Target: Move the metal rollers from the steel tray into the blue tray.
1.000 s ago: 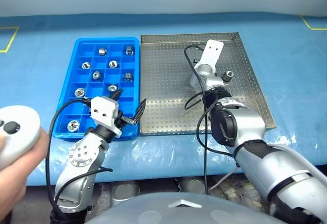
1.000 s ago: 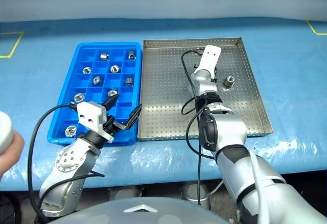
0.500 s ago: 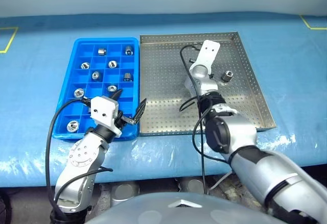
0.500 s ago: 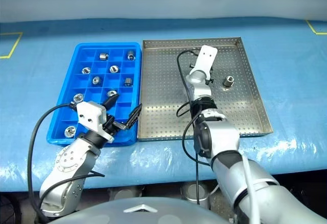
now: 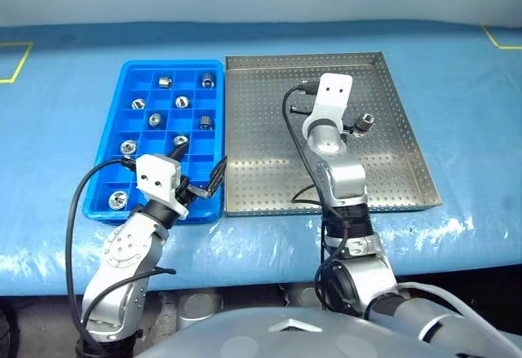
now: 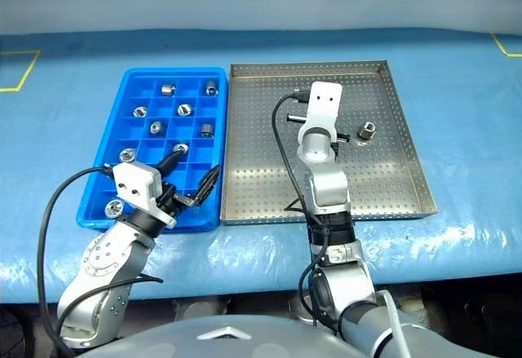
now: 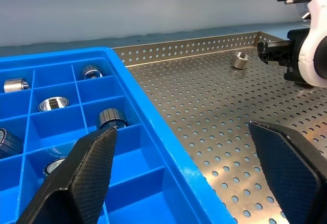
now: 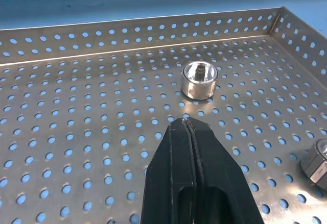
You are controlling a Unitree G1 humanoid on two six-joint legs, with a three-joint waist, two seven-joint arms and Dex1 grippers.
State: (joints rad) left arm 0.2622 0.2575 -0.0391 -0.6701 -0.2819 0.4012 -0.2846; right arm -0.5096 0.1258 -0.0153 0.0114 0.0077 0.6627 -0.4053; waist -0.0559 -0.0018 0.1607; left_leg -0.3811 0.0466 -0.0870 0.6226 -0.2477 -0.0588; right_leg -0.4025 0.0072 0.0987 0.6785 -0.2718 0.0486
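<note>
A second shiny roller [image 8: 319, 167] is getting cut off at the right wrist view's edge. The right gripper [image 8: 190, 127] is pressing its ribbed black fingers together on nothing, over the steel tray's [image 5: 269, 130] dotted floor near a hollow roller [image 8: 199, 80]. The left gripper [image 5: 198, 177] is spreading wide over the blue tray's [image 5: 122, 109] near corner, where other rollers [image 5: 155, 119] are sitting in square compartments.

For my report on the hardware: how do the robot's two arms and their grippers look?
Both arms are silver-grey metal with round joints and loose black cables. Each wrist carries a white block. The left gripper and right gripper have two black fingers.

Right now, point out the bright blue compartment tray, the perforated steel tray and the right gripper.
bright blue compartment tray [image 5: 125, 68], left eye view, far-left rim corner.
perforated steel tray [image 5: 261, 138], left eye view, bare floor.
right gripper [image 8: 189, 132], right wrist view, shut fingertips.
</note>
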